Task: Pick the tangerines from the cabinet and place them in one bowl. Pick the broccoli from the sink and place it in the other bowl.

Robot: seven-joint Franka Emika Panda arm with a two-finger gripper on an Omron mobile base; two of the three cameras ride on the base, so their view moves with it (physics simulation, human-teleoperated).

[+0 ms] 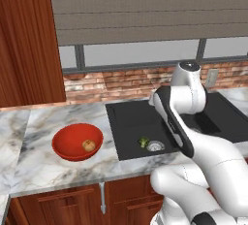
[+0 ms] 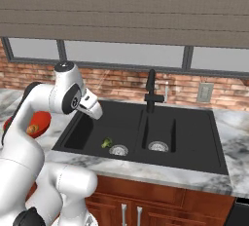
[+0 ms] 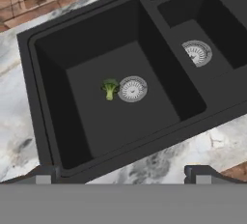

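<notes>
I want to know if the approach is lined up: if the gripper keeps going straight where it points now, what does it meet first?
Probably the floor of the sink's left basin, close to the broccoli beside the drain; the open gripper looks clear until there, though depth is uncertain.

The arm [image 1: 203,156] is glossy white, built of thick rounded links like bent pipe. Dark grey rings mark the joints, and a long dark grey panel runs down one link. A round grey cap closes the top elbow. The pincer [image 3: 123,175] ends in two small dark grey square fingertips [image 3: 44,175].
</notes>
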